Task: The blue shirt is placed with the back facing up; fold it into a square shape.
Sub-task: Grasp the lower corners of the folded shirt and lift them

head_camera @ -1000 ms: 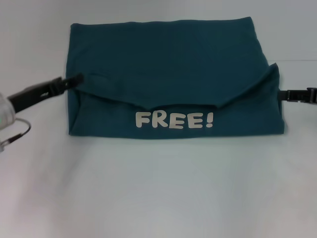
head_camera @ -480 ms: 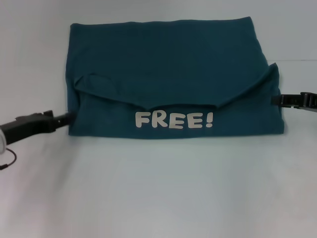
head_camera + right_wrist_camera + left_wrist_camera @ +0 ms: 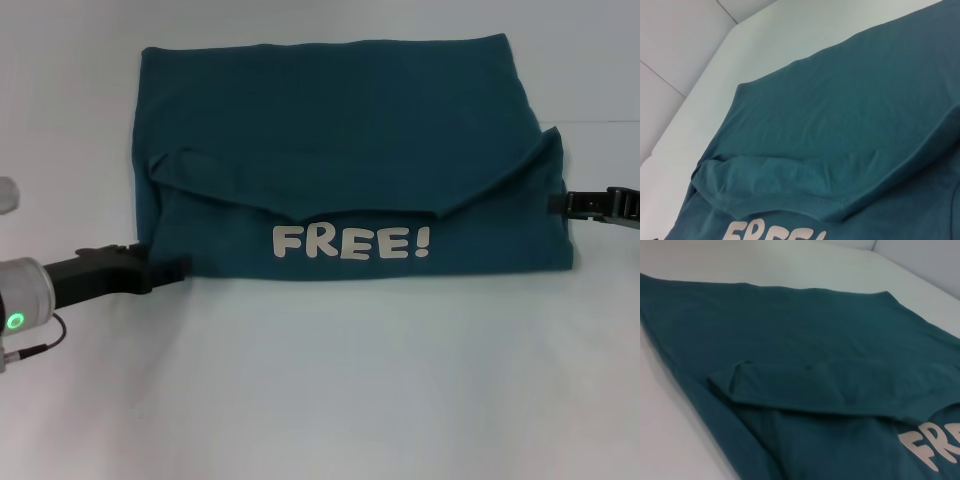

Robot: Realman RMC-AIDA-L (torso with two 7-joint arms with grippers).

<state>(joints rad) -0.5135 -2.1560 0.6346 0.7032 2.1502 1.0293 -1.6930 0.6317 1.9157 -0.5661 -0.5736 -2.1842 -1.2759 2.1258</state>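
Blue shirt [image 3: 340, 150] under both grippers' jaws

Left gripper [image 3: 170, 270] has dropped to the blue shirt's [image 3: 340, 130] near-left corner — now touching.

- 1 blue shirt [image 3: 340, 130], partly folded, on the table [image 3: 320, 380]. White "FREE!" lettering [image 3: 352, 242] faces up: one word, four letters plus one exclamation mark.
- 2 grippers in the head view, one at each side of the shirt.
- 1 left gripper [image 3: 170, 268], its tip at the shirt's near left corner.
- 1 right gripper [image 3: 558, 203], its tip at the shirt's right edge.
- 1 green indicator light [image 3: 15, 322] on the left arm, behind that gripper.
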